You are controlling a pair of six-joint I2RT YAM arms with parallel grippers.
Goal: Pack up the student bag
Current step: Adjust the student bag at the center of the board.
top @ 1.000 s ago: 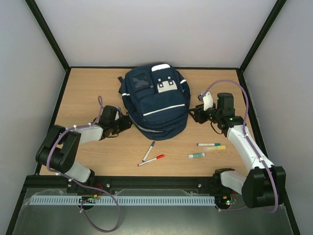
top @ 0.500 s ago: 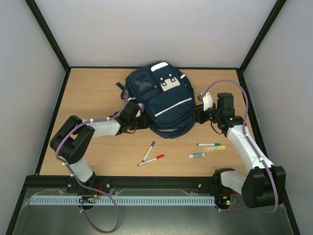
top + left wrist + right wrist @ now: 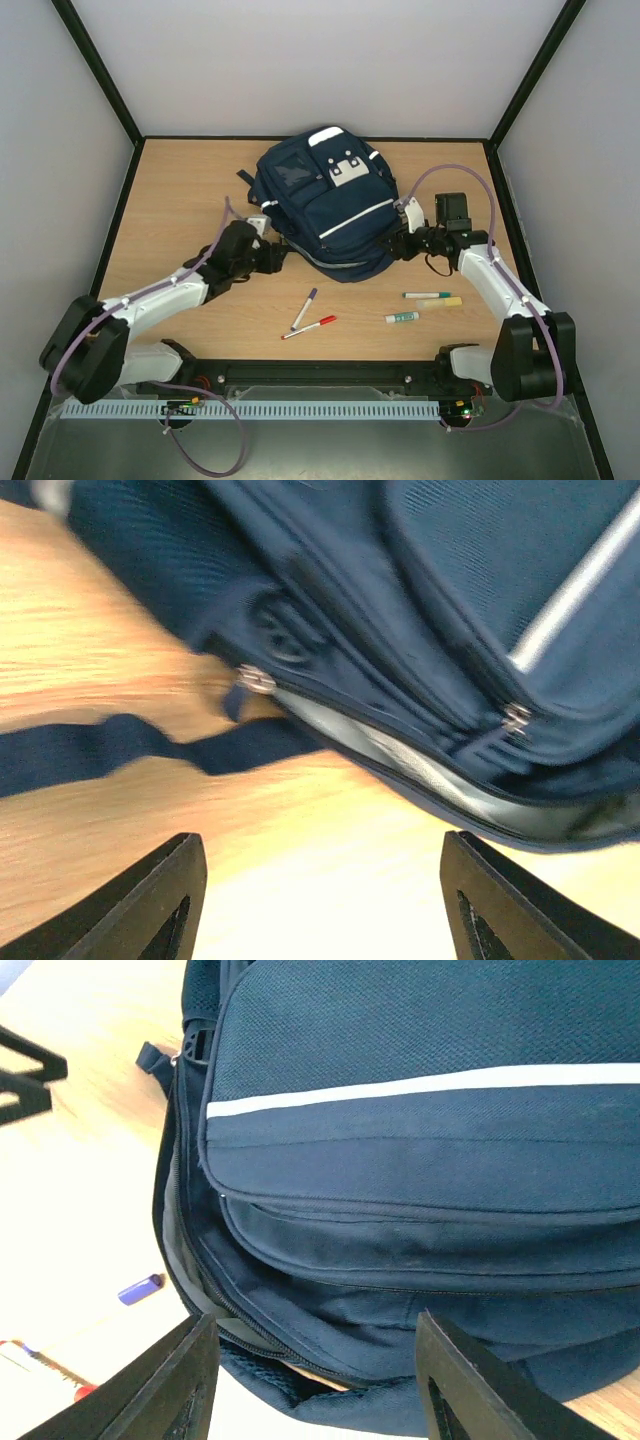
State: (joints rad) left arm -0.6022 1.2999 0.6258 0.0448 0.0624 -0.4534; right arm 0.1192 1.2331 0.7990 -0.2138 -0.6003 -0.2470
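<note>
I'm on opening the student bag (image 3: pixel 325 215), left tool (image 3: pixel 272 255) and right tool (image 3: pixel 400 245) both spread empty; next, pinch a zipper pull (image 3: pixel 515 718)

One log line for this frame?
left hand: open, left of student bag | right hand: open, on its right | pens: loose on table, not packed

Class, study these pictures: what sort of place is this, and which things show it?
Probably a robot test cell, not a classroom: a wooden table boxed in by plain white walls, a left arm and a right arm bolted at its near edge, and a backpack with pens lying near it.
</note>
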